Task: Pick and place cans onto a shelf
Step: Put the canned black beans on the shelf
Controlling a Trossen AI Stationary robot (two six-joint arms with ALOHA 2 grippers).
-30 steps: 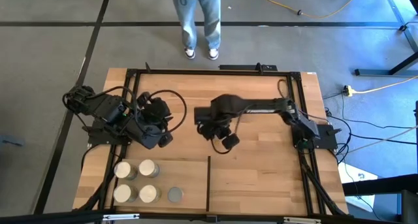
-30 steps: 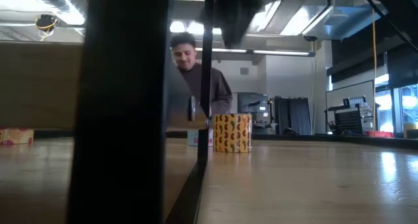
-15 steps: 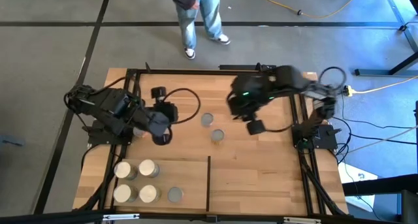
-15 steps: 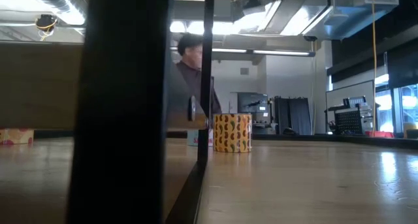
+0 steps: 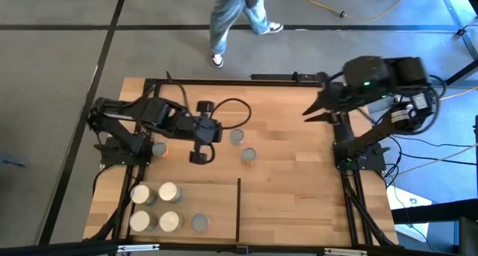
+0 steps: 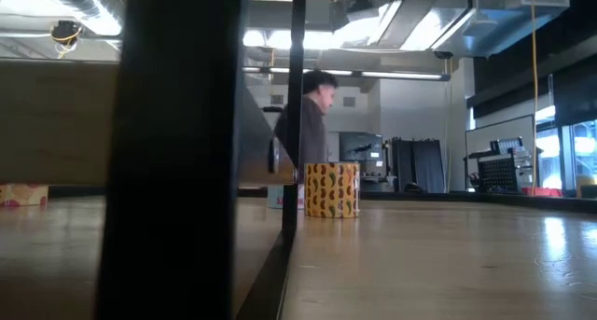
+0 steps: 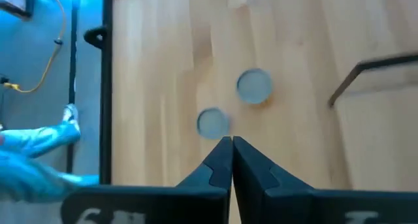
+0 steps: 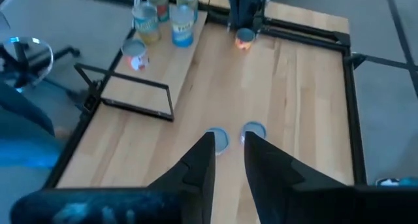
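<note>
Two cans (image 5: 243, 146) upright mid-counter (image 5: 299, 189), tops skyward; five more stand on shelf (image 5: 213, 205). Left gripper (image 5: 200, 145) beside pair, jaws together, empty. Right gripper (image 5: 310, 111) raised at counter's right, jaws apart.

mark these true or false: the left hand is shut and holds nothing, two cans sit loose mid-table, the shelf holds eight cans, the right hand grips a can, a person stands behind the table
1. The left hand is shut and holds nothing. True.
2. Two cans sit loose on the table's middle. True.
3. The shelf holds eight cans. False: five show there, all in its left compartment.
4. The right hand grips a can. False: it is open and empty, raised near the table's far right corner.
5. A person is on the floor beyond the table's far edge. True.
</note>
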